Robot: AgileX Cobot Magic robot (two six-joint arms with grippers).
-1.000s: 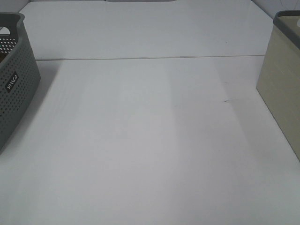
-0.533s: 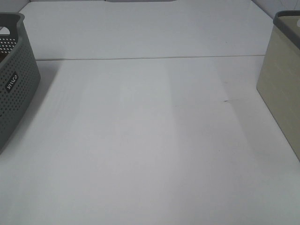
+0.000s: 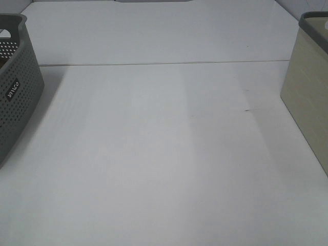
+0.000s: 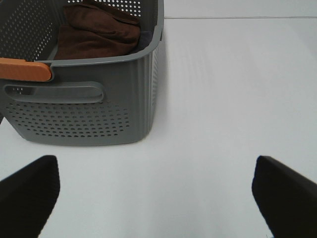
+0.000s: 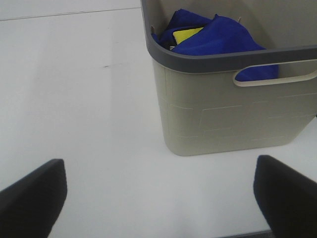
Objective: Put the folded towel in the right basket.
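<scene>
The right basket (image 5: 223, 119) is beige with a dark grey rim; it also shows at the right edge of the high view (image 3: 307, 102). Inside it lie a blue towel (image 5: 218, 42) and a yellow cloth (image 5: 185, 33). My right gripper (image 5: 158, 198) is open and empty, its black fingertips (image 5: 34, 191) wide apart over the bare table in front of this basket. My left gripper (image 4: 158, 193) is open and empty, in front of the left grey perforated basket (image 4: 84, 109), which holds a brown towel (image 4: 96, 32). Neither gripper shows in the high view.
The white table (image 3: 164, 154) lies between the two baskets. The grey basket (image 3: 13, 97) stands at the left edge of the high view. A seam (image 3: 164, 63) crosses the table at the back. An orange handle strip (image 4: 25, 69) sits on the grey basket's rim.
</scene>
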